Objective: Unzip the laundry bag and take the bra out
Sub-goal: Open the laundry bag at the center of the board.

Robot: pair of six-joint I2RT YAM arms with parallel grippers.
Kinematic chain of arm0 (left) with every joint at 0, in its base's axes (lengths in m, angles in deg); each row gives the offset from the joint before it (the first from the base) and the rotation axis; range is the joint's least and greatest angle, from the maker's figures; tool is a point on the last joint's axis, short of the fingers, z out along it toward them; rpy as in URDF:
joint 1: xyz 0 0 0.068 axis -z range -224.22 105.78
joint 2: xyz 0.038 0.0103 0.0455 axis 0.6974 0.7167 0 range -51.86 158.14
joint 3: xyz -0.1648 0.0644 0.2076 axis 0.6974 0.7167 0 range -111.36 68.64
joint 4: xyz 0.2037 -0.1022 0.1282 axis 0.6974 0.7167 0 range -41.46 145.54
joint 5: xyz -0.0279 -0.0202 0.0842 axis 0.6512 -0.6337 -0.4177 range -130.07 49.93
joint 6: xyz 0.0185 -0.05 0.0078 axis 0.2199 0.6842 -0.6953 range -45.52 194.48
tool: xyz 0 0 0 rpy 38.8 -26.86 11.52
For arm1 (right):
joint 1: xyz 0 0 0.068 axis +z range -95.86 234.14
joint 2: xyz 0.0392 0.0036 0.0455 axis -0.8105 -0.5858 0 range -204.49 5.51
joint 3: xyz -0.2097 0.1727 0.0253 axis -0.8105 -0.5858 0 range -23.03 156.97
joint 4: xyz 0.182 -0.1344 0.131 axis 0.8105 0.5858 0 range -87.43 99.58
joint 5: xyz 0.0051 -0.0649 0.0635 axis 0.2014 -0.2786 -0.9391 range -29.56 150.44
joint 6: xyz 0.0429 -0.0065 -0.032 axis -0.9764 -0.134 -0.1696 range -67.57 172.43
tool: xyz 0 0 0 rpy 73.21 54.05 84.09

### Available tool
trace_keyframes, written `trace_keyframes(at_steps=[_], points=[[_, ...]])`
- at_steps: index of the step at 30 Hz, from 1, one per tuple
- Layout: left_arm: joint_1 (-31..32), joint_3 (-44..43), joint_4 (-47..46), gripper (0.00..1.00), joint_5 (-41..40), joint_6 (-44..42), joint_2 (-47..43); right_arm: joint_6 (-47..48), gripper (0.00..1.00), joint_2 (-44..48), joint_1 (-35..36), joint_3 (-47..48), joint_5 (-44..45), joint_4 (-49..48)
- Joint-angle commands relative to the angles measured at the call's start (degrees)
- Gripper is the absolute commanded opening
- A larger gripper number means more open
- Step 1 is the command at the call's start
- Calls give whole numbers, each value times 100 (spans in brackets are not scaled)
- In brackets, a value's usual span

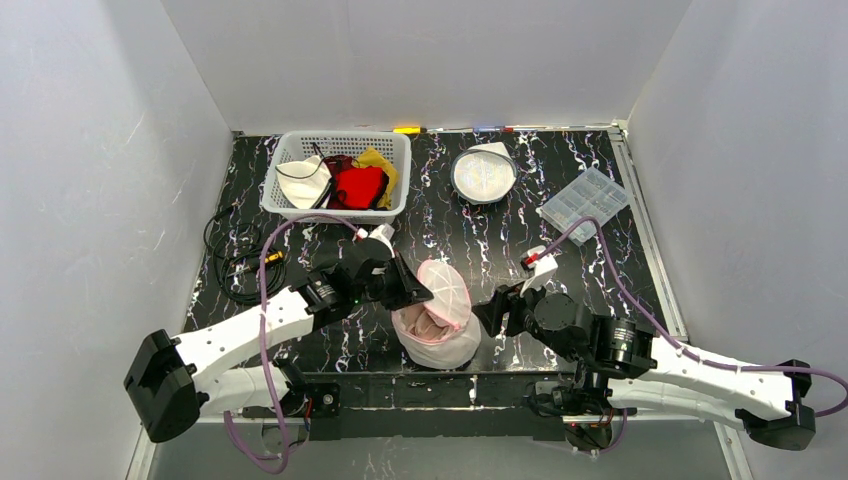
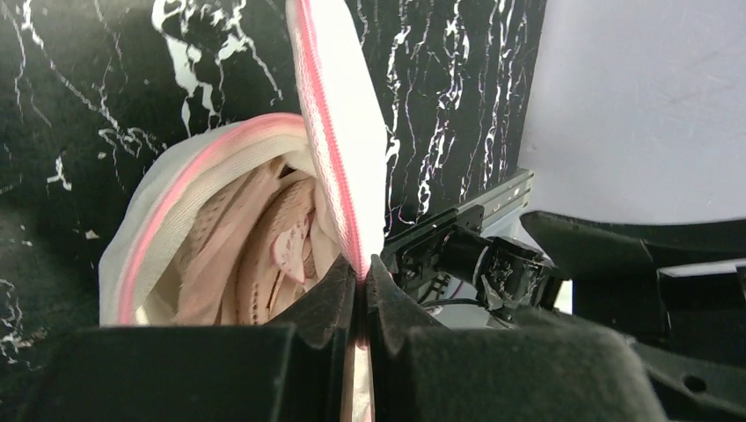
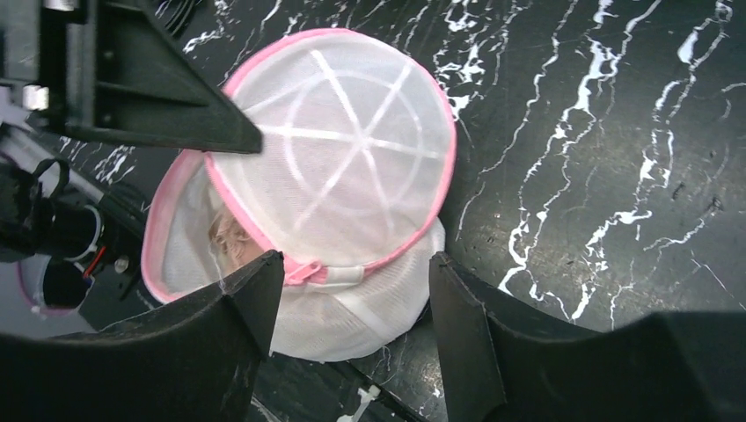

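The laundry bag (image 1: 437,315), a round white mesh pouch with pink trim, sits on the black marbled desk (image 1: 480,240) close to its near edge, between the two arms. The left arm stretches from its base on a diagonal toward the middle. Its claw (image 2: 362,272) is closed tight on the pink zipper band of the bag's lid and holds the lid lifted. Under the raised lid the bag gapes, and the pale pink bra (image 2: 264,255) lies inside. The right arm reaches in low from the other side, wrist turned toward the bag. Its claw (image 3: 352,281) stands spread wide and grips nothing, one finger just beside the zipper pull (image 3: 303,271). A white basket (image 1: 340,137) of clothes stands well apart at the back.
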Motion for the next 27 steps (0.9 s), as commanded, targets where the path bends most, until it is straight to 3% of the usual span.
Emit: trace_keyframes(at_steps=[1,8,13,21,27], points=[[-19,-407,-55,0,-250,-1080,-412,-341,70,76,-5,-2,666,-32],[-14,-1099,-859,0,-874,-2375,-711,-201,70,184,-2,-95,900,-245],[-16,-1322,-1628,0,-1018,-2765,-590,-105,70,243,-1,-41,928,-327],[17,-1373,-1548,0,-1144,-3035,56,-70,70,519,2,-147,927,-252],[112,-1627,-831,0,-1108,-2845,1046,-192,70,887,2,-280,1048,16]])
